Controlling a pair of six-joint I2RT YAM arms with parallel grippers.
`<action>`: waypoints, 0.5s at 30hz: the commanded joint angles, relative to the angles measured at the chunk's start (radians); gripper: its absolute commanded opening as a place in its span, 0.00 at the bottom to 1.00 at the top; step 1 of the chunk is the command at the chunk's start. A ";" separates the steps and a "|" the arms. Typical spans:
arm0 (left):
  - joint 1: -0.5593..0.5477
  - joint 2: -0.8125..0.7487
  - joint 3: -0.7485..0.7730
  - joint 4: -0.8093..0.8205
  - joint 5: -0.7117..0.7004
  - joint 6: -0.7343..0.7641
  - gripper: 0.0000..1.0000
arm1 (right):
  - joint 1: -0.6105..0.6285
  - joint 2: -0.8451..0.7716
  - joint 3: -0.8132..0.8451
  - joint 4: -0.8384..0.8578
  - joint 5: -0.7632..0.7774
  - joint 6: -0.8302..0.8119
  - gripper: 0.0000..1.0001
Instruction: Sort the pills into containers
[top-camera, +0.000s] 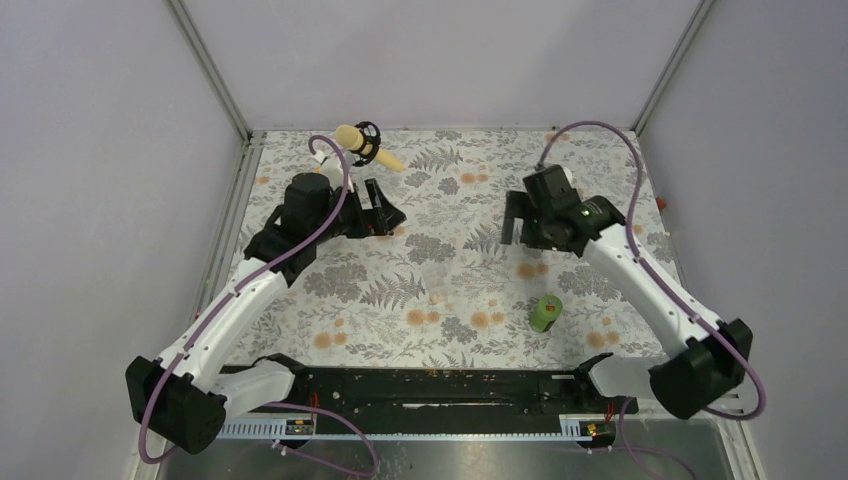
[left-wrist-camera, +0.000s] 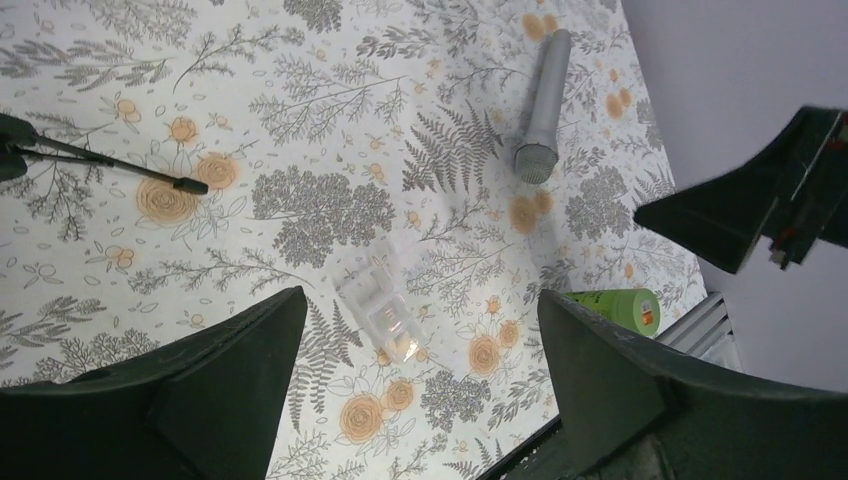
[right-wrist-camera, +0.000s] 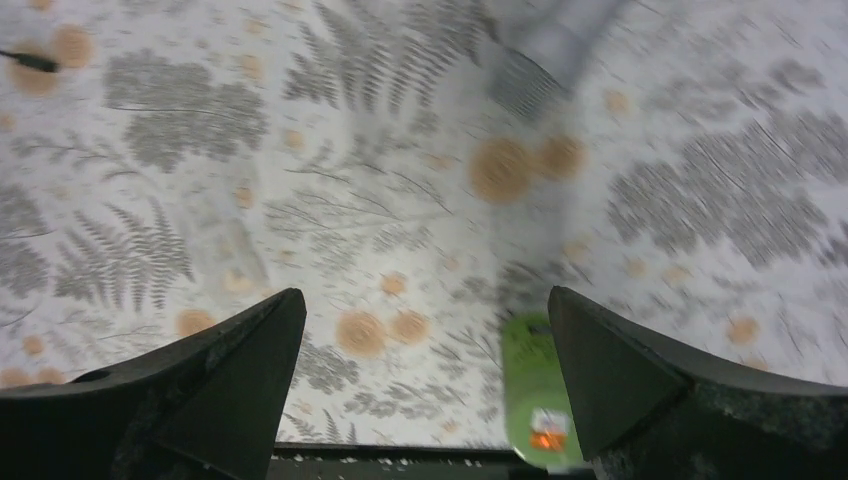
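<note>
Left gripper (left-wrist-camera: 422, 300) hung spread and empty over the mat (left-wrist-camera: 300, 130); right gripper (right-wrist-camera: 426, 294) was likewise spread, its view smeared by blur. Just beyond the left fingertips lay a clear container (left-wrist-camera: 375, 305), faint, its contents indistinct. Farther right, one finger half hid the green bottle (left-wrist-camera: 615, 305).

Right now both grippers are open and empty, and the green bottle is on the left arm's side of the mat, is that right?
Not quite. The green bottle is on the right arm's side of the mat, as the top external view shows. The rest holds: the left gripper and the right gripper are both open and empty.
</note>
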 joint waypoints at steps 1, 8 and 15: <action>0.004 -0.021 0.014 0.079 0.001 0.022 0.88 | -0.003 -0.096 -0.043 -0.379 0.223 0.159 0.99; 0.004 -0.032 -0.032 0.095 -0.001 0.016 0.88 | -0.003 -0.238 -0.265 -0.410 0.068 0.278 0.99; 0.004 -0.054 -0.075 0.119 -0.001 -0.002 0.88 | -0.003 -0.223 -0.321 -0.333 0.026 0.301 0.90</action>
